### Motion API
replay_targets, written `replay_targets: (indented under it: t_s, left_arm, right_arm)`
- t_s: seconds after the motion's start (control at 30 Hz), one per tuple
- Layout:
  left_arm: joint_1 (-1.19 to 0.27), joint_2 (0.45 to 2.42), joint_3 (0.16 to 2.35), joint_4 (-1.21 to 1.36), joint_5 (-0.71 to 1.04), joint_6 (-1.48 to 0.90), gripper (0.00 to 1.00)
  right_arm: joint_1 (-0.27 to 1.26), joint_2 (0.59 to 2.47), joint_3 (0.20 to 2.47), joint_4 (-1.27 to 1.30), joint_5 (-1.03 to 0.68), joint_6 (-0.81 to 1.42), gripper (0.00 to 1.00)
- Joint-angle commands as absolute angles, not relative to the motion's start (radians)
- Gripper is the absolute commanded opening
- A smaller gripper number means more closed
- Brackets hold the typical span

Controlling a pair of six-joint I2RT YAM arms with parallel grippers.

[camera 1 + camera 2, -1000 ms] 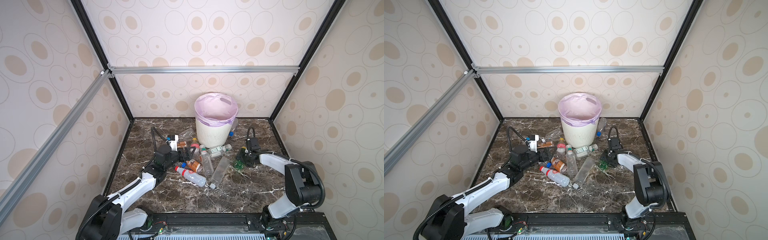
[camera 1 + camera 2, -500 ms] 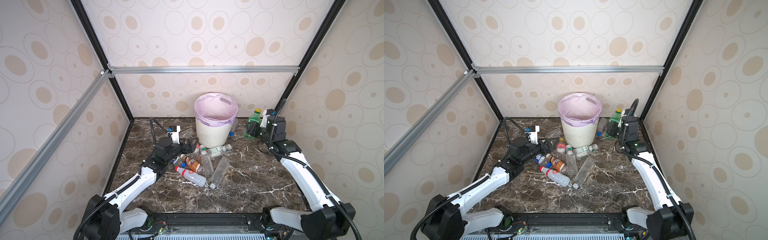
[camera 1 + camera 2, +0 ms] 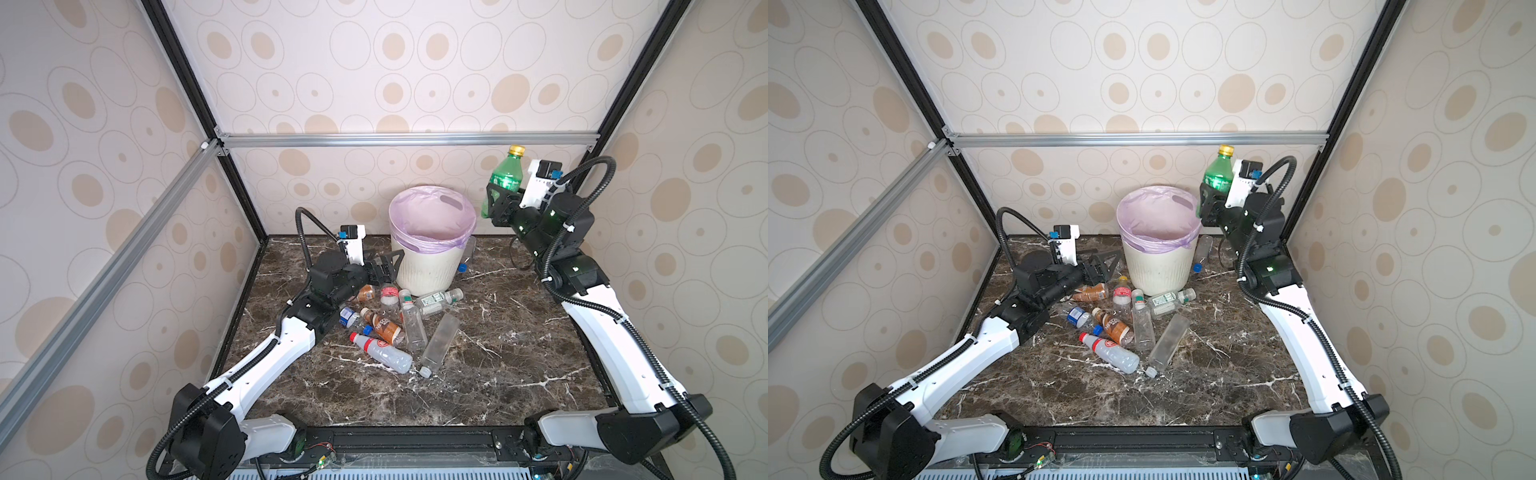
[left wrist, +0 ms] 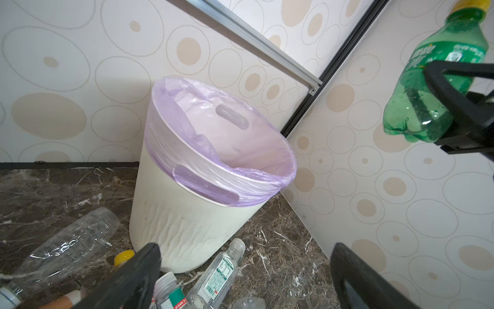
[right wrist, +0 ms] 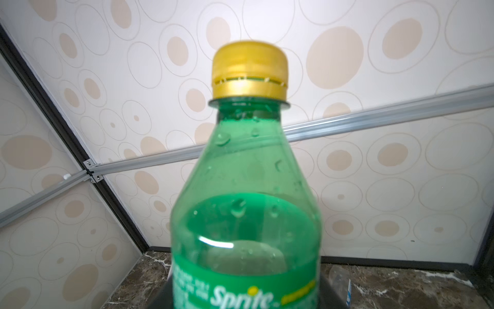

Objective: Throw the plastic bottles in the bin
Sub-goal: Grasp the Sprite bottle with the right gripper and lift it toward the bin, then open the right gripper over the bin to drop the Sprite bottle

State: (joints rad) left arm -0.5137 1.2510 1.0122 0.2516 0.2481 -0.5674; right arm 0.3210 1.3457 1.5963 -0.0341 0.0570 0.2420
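My right gripper (image 3: 496, 203) (image 3: 1208, 205) is shut on the lower body of a green bottle (image 3: 505, 178) (image 3: 1218, 174) with a yellow cap. It holds the bottle upright in the air, just right of the bin's rim. This bottle fills the right wrist view (image 5: 248, 187) and also shows in the left wrist view (image 4: 433, 88). The off-white bin (image 3: 428, 270) (image 3: 1158, 270) (image 4: 187, 227) has a lilac liner. My left gripper (image 3: 388, 264) (image 3: 1104, 264) (image 4: 246, 251) is open and empty, raised by the bin's left side. Several plastic bottles (image 3: 380, 347) (image 3: 1113, 349) lie on the floor in front of the bin.
A clear bottle with a blue cap (image 3: 467, 253) leans behind the bin on its right. Patterned walls enclose the marble floor (image 3: 498, 374) on three sides. An aluminium rail (image 3: 407, 139) runs along the back wall, above the bin.
The right arm has lifted the green bottle from the floor to beside the bin's rim. The left gripper has moved from the pile toward the bin's left side, staying open.
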Motion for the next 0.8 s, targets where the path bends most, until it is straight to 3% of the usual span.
replay_targets:
  t_s: [0.0, 0.3, 0.6, 0.7, 0.77]
  left_arm:
    - [-0.525, 1.233, 1.052, 0.229, 0.224, -0.517, 0.99]
    - [-0.523, 1.213, 1.039, 0.215, 0.203, -0.488, 0.99]
    - [-0.524, 1.201, 1.034, 0.18, 0.192, -0.477, 0.99]
    - [-0.523, 1.197, 1.033, 0.167, 0.187, -0.473, 0.99]
    - [-0.523, 1.194, 1.031, 0.165, 0.189, -0.474, 0.99]
  right_arm:
    - [0.335, 1.341, 1.671, 0.075, 0.064, 0.181, 0.46]
    - [0.339, 1.419, 1.853, 0.076, 0.057, 0.203, 0.46]
    - [0.343, 1.696, 2.0, -0.214, 0.028, 0.302, 0.47]
    - [0.345, 1.835, 2.177, -0.407, -0.037, 0.307, 0.59]
    - [0.349, 1.907, 2.333, -0.532, -0.048, 0.306, 0.87]
